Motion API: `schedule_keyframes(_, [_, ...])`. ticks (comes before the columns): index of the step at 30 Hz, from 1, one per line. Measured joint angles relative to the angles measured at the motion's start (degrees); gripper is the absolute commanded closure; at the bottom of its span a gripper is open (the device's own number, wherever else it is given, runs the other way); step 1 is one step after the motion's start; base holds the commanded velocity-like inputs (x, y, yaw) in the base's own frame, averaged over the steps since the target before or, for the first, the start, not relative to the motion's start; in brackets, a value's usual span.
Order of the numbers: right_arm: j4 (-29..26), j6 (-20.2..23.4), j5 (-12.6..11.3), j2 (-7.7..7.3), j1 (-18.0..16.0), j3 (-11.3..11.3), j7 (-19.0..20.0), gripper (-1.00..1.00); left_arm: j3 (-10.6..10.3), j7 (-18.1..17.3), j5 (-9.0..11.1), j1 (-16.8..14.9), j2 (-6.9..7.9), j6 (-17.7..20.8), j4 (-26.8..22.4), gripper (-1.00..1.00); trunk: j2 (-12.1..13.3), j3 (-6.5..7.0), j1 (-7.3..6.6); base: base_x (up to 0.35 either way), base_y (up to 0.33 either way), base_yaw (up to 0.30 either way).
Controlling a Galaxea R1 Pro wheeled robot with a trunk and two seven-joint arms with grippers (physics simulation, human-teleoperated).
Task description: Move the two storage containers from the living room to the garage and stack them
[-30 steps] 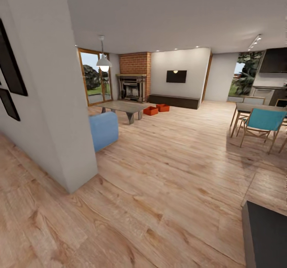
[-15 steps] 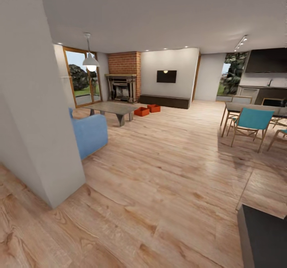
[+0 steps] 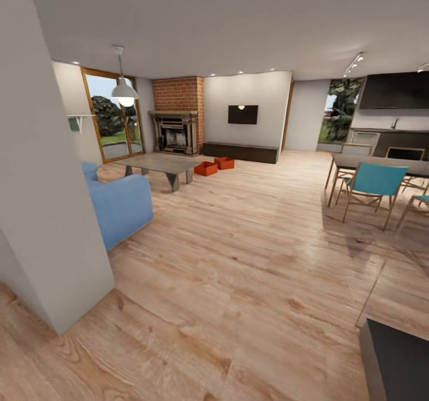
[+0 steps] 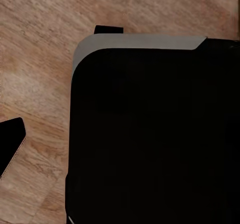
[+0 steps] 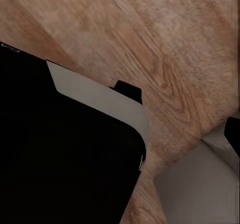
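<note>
From my head camera I see the two storage containers (image 3: 215,166) far across the living room, side by side on the wood-plank floor (image 3: 238,258), between the grey low table (image 3: 159,164) and the long dark cabinet (image 3: 239,152), near the brick fireplace (image 3: 177,115). A blue sofa (image 3: 116,204) sits nearer, behind a white wall corner (image 3: 42,210). My wrist cameras face the robot's dark base (image 4: 150,134) over planks; I cannot tell how either gripper's fingers stand, and both bins lie well away from them

The robot's base (image 4: 150,134) is a black block with rounded corners and a grey edge band (image 5: 95,92).
</note>
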Motion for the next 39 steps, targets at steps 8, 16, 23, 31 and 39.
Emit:
schedule_keyframes(8, [0.00, -0.04, -0.01, 0.00, 0.00, 0.00, 0.00, -1.00, 0.00, 0.00, 0.00, 0.00, 0.00, 0.00, 0.00, -1.00, 0.00, 0.00, 0.00, 0.322, 0.000, -0.001])
schedule_keyframes(16, [0.00, 0.00, 0.00, 0.00, 0.01, 0.00, 0.04, -1.00, 0.00, 0.01, 0.00, -0.01, 0.00, 0.00, -0.01, -1.00, 0.00, 0.00, 0.00, 0.322, 0.000, -0.160])
schedule_keyframes(23, [0.00, 0.01, 0.00, 0.00, 0.00, 0.00, 0.03, -1.00, 0.00, 0.00, 0.00, 0.00, 0.00, 0.00, 0.00, -1.00, 0.00, 0.00, 0.00, 0.322, 0.000, -0.150])
schedule_keyframes(31, [0.00, 0.01, 0.00, 0.00, 0.00, 0.00, 0.01, -1.00, 0.00, 0.00, 0.00, -0.02, 0.00, 0.00, -0.02, -1.00, 0.00, 0.00, 0.00, 0.322, 0.000, -0.011])
schedule_keyframes(39, [0.00, 0.01, 0.00, 0.00, 0.00, 0.00, 0.00, -1.00, 0.00, 0.00, 0.00, -0.04, 0.00, 0.00, -0.01, -1.00, 0.00, 0.00, 0.00, 0.322, 0.000, 0.000])
